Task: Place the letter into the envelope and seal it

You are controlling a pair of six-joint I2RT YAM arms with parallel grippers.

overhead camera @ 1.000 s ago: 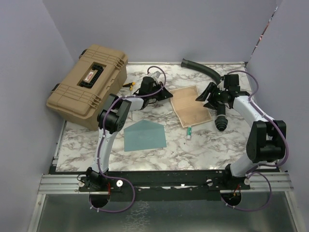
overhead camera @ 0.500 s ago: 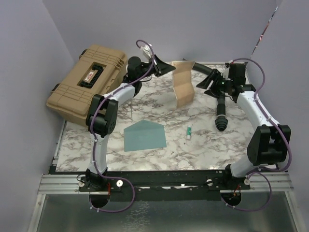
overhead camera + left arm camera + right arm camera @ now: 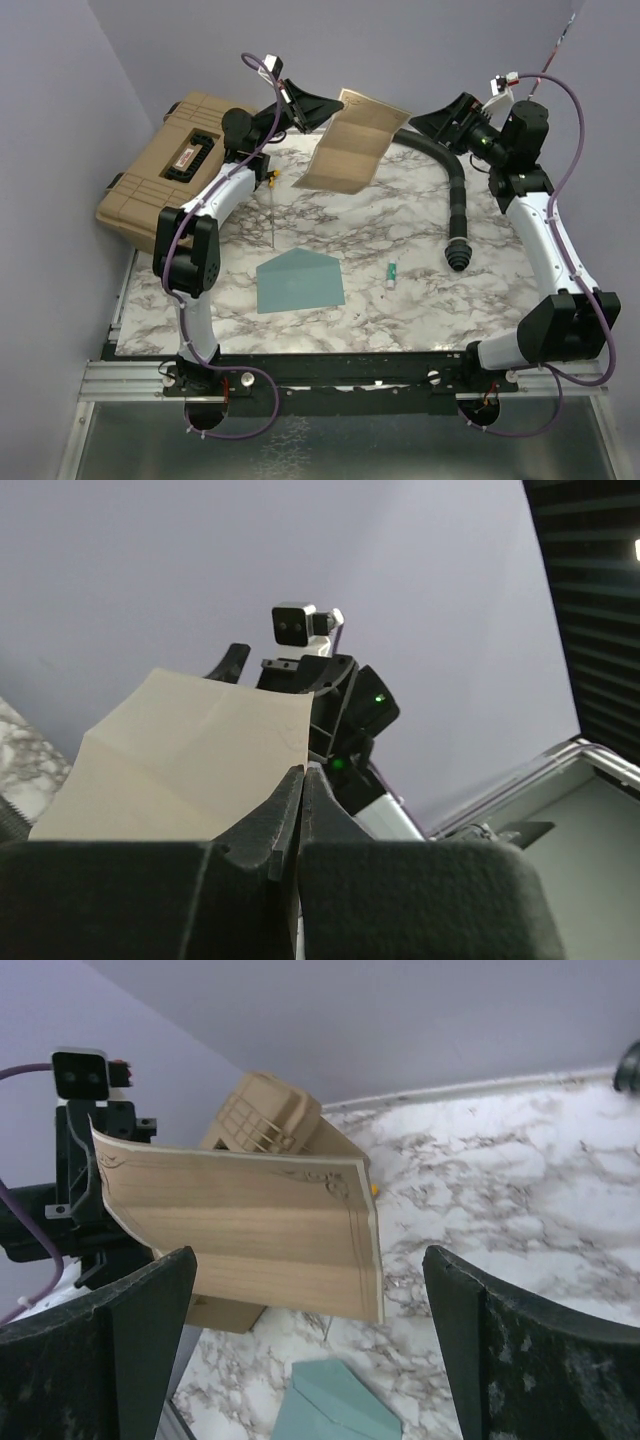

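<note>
The tan creased letter (image 3: 350, 150) hangs in the air over the back of the table, tilted, and my left gripper (image 3: 333, 104) is shut on its upper left edge. In the left wrist view the jaws (image 3: 301, 772) are pressed together on the sheet's (image 3: 180, 770) edge. My right gripper (image 3: 425, 122) is raised to the right of the sheet, open wide and apart from it. Its wrist view looks between both fingers (image 3: 130, 1360) at the letter (image 3: 250, 1230) and the teal envelope (image 3: 335, 1410) below. The envelope (image 3: 300, 280) lies flat on the marble table, flap pointing away.
A tan hard case (image 3: 185, 170) sits at the back left, partly over the table's edge. A black ribbed hose (image 3: 455, 190) curves down the right side. A small green and white tube (image 3: 392, 272) lies right of the envelope. Purple walls close in all round.
The left gripper has lifted the letter off the table, up and to the back. The right gripper has opened wider and risen.
</note>
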